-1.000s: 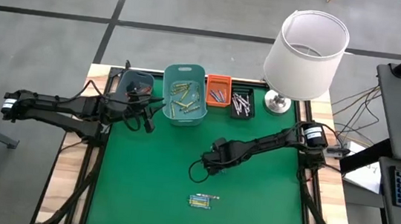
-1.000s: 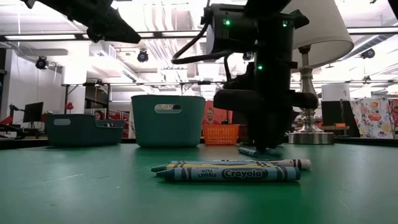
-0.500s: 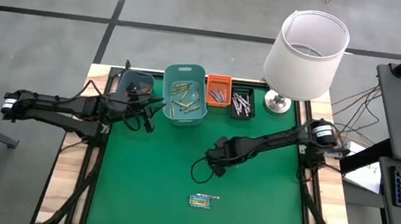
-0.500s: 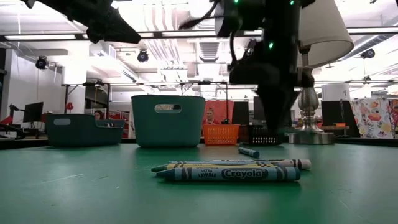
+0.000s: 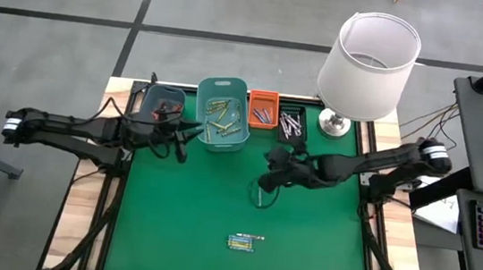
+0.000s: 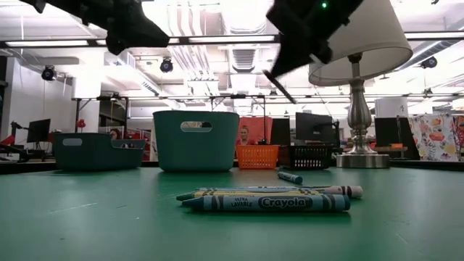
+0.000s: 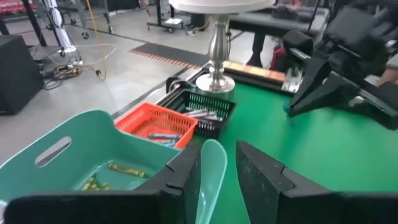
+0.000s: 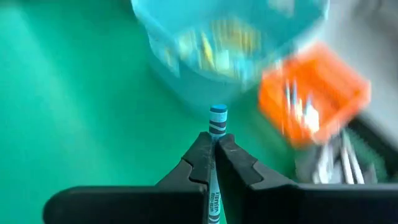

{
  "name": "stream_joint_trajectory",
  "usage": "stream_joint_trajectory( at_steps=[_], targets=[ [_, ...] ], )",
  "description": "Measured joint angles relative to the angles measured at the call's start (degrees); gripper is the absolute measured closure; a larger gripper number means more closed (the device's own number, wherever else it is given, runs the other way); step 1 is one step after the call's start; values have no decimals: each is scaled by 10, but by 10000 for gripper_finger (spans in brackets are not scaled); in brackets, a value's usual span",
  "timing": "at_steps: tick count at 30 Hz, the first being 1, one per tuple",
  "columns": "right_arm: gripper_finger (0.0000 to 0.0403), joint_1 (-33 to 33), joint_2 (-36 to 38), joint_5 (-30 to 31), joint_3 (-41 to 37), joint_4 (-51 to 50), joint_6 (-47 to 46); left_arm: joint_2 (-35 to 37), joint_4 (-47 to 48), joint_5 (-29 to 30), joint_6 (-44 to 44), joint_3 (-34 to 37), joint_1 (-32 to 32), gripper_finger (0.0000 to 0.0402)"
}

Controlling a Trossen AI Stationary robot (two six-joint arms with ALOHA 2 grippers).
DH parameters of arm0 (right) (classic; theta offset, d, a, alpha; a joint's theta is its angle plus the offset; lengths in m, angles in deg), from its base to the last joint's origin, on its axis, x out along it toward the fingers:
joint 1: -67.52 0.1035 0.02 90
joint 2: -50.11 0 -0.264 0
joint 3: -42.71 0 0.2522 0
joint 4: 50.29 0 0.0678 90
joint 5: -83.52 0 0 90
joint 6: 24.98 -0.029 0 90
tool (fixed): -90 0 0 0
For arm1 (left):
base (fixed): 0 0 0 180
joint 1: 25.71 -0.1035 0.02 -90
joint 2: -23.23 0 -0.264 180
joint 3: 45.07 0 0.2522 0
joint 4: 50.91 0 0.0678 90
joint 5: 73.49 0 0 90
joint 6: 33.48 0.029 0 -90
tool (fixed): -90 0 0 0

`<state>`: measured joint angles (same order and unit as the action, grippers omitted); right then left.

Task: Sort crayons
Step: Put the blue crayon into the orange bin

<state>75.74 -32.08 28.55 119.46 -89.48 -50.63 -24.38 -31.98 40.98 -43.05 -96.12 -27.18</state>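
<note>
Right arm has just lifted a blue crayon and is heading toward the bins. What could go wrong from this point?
The right gripper pinches the blue crayon only at its tips, much of it sticking out past them, so it might pivot or slip in transit. The orange bin of blue crayons sits tight between the teal bin and black bin, so a drop could land in the wrong one. One crayon lies apart from the pile and may get missed.
</note>
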Motion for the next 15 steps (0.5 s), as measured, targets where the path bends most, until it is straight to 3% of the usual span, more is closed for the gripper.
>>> stream_joint_trajectory(
  at_steps=[4,9,12,15],
  targets=[
    [394,-15,40,12,-113,298,145,-12,-46,-1,-8,12,0,318],
    [394,-59,43,-73,-224,621,238,-27,-66,-1,-17,14,2,318],
    [394,-86,32,-122,-258,718,247,-33,-70,-1,-21,14,2,318],
    [394,-113,20,-123,-263,763,266,-40,-76,-1,-24,14,2,318]
  ],
)
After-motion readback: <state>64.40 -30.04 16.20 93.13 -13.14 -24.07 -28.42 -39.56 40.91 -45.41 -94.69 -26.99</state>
